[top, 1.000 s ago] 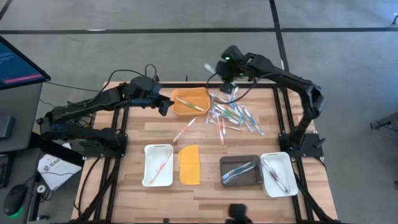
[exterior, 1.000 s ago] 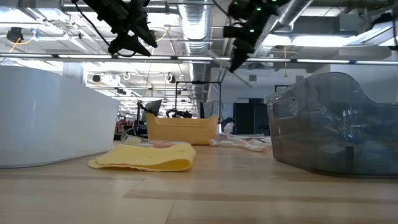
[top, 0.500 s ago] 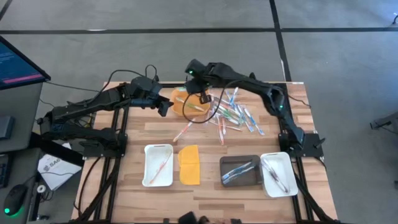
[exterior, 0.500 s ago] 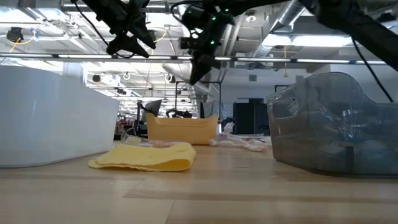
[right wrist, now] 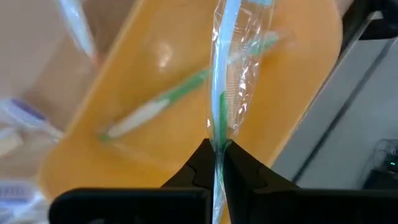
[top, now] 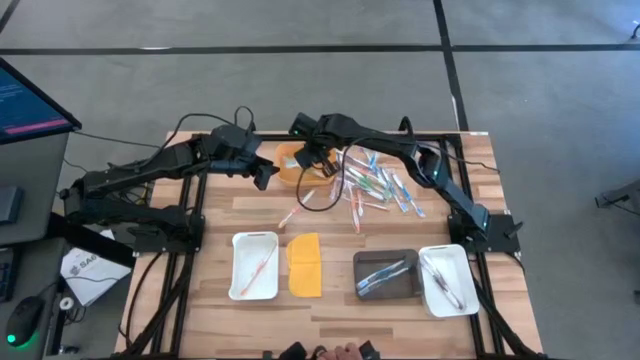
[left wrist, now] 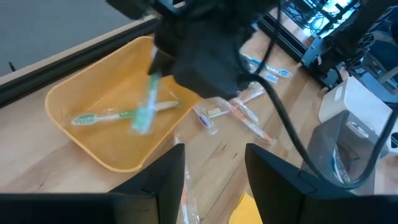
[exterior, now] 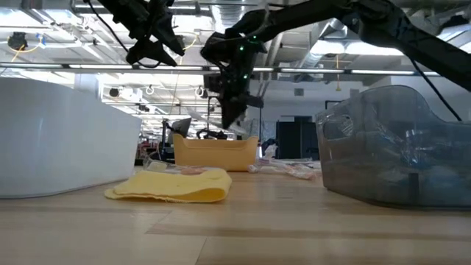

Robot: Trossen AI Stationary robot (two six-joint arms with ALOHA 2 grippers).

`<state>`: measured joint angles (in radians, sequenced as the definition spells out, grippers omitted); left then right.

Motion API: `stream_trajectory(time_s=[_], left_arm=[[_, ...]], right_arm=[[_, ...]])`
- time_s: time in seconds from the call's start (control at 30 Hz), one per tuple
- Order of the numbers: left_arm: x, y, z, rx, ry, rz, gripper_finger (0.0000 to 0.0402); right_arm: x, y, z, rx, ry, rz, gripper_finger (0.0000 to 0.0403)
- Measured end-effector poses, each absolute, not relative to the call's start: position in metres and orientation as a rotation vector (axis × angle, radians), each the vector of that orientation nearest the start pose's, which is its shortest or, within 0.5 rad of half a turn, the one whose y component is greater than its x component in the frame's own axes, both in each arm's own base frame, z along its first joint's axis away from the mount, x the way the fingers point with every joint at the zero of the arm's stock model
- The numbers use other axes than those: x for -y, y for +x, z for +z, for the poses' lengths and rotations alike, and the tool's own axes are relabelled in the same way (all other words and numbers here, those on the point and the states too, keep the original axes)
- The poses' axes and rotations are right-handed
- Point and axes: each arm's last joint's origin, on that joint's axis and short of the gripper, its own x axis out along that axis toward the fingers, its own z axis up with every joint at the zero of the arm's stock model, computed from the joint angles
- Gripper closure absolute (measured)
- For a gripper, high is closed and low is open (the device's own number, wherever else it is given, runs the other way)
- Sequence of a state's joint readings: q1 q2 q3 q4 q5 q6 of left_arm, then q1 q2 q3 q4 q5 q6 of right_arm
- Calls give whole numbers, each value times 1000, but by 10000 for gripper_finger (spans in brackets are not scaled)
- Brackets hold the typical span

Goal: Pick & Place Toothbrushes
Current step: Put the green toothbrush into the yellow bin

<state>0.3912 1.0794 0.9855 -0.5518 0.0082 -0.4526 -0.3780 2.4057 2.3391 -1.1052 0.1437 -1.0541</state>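
Right gripper point(right wrist: 216, 149) jaws pinched on a wrapped green toothbrush point(right wrist: 225, 81) above the orange tray point(right wrist: 149, 68); left jaws spread

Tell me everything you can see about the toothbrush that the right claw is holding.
The toothbrush is green and white, thin, and sealed in a clear crinkled plastic wrapper. The right claw is shut on one end of it, so it sticks out past the fingers. It hangs above the orange tray, which already holds another green toothbrush.

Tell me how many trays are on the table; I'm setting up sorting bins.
4: orange tray at the far side, white tray near left, grey tray and white tray near right.
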Motion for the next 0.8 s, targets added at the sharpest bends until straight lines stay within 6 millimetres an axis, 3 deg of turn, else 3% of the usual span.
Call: stream_trajectory(time_s=[0.17, 0.5, 0.8], left_arm=[[-84, 205, 315, -546, -560, 510, 239], [-84, 205, 315, -545, -558, 517, 239], [-84, 205, 315, -545, -558, 517, 239]], right_arm=[[189, 468, 221, -1294, -710, 226, 393], [184, 471, 225, -1255, -577, 121, 393], [182, 473, 225, -1229, -626, 176, 393]])
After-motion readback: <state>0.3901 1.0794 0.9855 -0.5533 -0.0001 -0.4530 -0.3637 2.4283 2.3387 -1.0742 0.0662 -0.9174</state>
